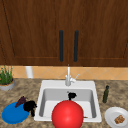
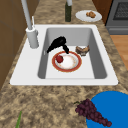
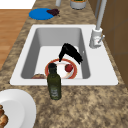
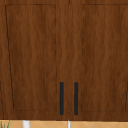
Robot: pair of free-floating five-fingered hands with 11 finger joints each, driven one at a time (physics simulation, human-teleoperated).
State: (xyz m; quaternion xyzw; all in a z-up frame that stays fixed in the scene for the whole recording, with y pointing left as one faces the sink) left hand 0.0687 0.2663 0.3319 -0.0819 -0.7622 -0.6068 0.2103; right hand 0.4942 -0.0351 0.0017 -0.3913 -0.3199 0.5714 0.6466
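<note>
Home kitchen, simulated. White sink (image 1: 41, 100) with chrome faucet (image 1: 68, 76) set in a speckled stone surface (image 2: 50, 105), tiled backsplash (image 1: 100, 73) and dark wood wall cabinet (image 4: 64, 57) behind the right hand (image 1: 72, 95). Stove (image 2: 118, 15) beyond the basin, potted herb (image 1: 6, 78) behind the left hand (image 1: 30, 106), oil bottle (image 3: 54, 81) and food plates around.

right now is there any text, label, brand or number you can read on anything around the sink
None: no readable words, numbers or signs.
Dark green bottle: no label text to be read.
Faucet base: plain, unmarked.
Cabinet doors: bare wood with black handles.
Blue plate, white plate and red-rimmed plate: no print.
The right hand reaches into the sink over the red-rimmed plate; the left hand sits by the blue plate.
</note>
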